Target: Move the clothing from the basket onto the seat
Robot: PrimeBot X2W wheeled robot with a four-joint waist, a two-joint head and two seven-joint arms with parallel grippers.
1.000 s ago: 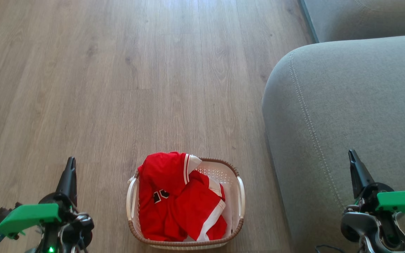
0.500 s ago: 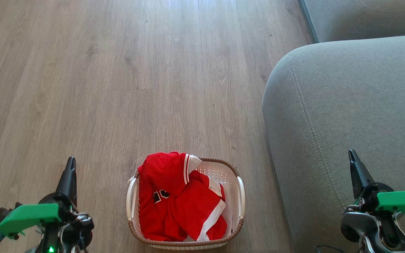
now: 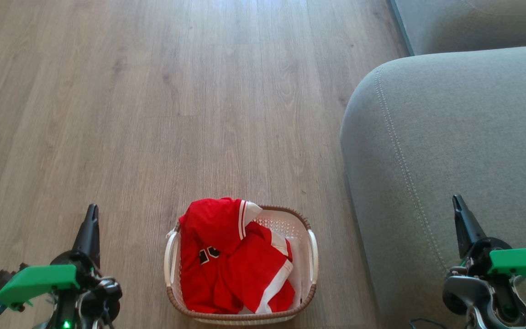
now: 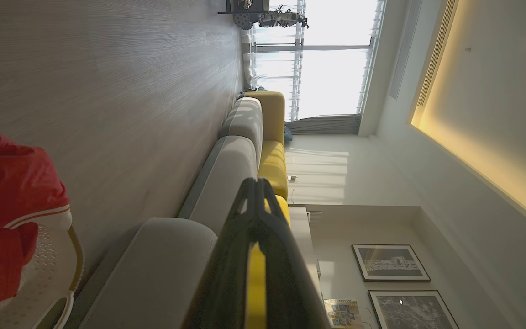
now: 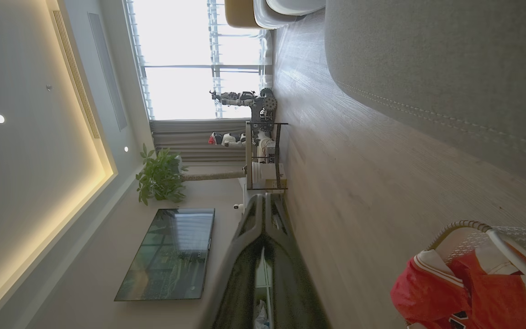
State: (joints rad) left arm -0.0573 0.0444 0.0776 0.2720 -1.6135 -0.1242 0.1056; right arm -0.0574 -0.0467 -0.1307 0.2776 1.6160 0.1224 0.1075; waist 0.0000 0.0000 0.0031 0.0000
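Two red garments with white trim, the clothing (image 3: 233, 260), lie heaped in the white basket (image 3: 312, 256) on the floor at bottom centre; the jersey's black-and-white lettering faces up. The clothing (image 4: 2, 214) and basket (image 4: 57, 274) show at the left wrist view's lower left, and again, clothing (image 5: 454, 292) in basket (image 5: 509, 237), at the right wrist view's lower right. The grey seat (image 3: 454, 151) rises right of the basket. My left gripper (image 3: 92, 214) hangs shut left of the basket. My right gripper (image 3: 458, 203) is shut over the seat's near part. Neither holds anything.
Wood floor (image 3: 153, 100) stretches ahead and to the left. A second grey cushion (image 3: 473, 23) lies at the top right. The right wrist view takes in a distant shelf (image 5: 263, 151), a plant (image 5: 160, 178) and a television (image 5: 171, 253).
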